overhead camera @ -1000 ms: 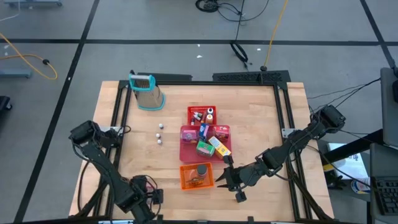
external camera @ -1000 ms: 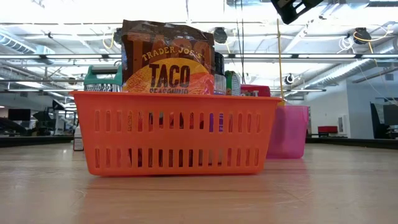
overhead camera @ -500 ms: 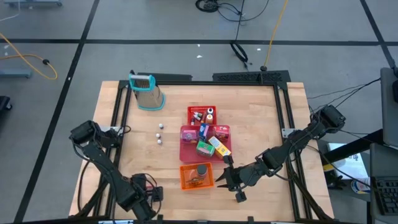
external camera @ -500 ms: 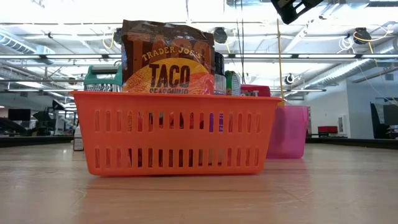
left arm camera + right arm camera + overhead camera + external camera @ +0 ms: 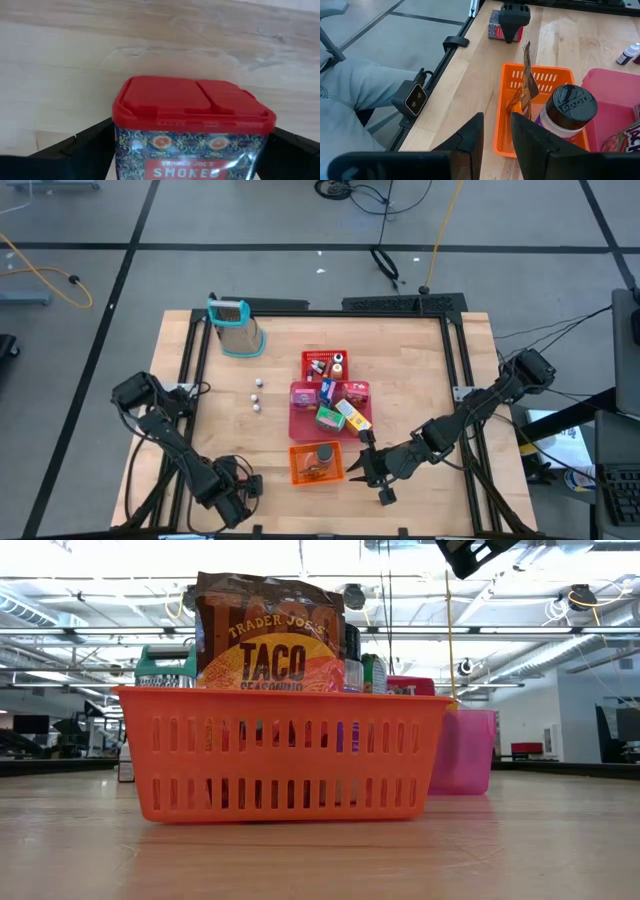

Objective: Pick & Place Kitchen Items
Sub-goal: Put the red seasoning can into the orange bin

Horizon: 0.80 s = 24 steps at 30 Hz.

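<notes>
Shifting a little inward from the table's near-left corner over the last half second, the left gripper (image 5: 236, 492) now has its jaws spread wide on either side of the red-lidded spice tin (image 5: 192, 125), which lies on its side on the wood. Whether its fingers (image 5: 85, 147) already press the tin's sides cannot be told, so this looks like the close of an approach, with the grasp yet to come. Farther in, three small white-capped bottles (image 5: 257, 394) stand loose on the table, and the grater (image 5: 236, 328) stands well apart at the far-left corner. The orange basket (image 5: 298, 472) already holds a taco seasoning packet (image 5: 268, 640) and a dark-lidded jar (image 5: 567, 107), leaving little room; behind it the red tray (image 5: 296, 420) is crowded with boxes. The right gripper (image 5: 496, 122) hangs just beside the basket's right side, jaws narrowly parted and empty, likely in the way of a delivery from that side.
</notes>
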Each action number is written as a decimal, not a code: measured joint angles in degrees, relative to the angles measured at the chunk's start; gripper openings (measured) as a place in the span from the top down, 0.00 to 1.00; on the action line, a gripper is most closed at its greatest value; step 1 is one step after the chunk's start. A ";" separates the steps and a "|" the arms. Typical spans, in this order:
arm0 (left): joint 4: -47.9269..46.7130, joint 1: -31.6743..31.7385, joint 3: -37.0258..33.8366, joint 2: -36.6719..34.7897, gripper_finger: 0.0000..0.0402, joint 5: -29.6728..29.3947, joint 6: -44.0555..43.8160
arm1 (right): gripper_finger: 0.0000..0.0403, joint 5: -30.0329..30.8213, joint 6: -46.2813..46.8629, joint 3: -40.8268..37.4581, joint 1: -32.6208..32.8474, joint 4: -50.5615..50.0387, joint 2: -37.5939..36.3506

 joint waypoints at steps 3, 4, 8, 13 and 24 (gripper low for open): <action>0.63 0.01 -0.22 -0.02 0.02 -1.32 -1.74 | 0.78 0.00 0.00 0.00 0.01 0.01 0.00; 0.61 -0.06 -0.22 -0.02 0.02 -2.07 -2.62 | 0.78 0.00 -0.01 0.00 0.01 0.01 0.00; 0.48 -0.05 -0.24 0.04 0.02 -2.61 -4.76 | 0.78 0.00 -0.01 0.00 0.01 0.01 0.00; -1.15 -0.45 -0.20 0.13 0.02 -2.63 7.51 | 0.78 0.00 -0.02 0.00 0.00 0.01 -0.01; -6.03 -5.67 -0.46 0.37 0.12 -19.59 3.86 | 0.78 0.00 0.00 0.00 -0.01 0.03 -0.02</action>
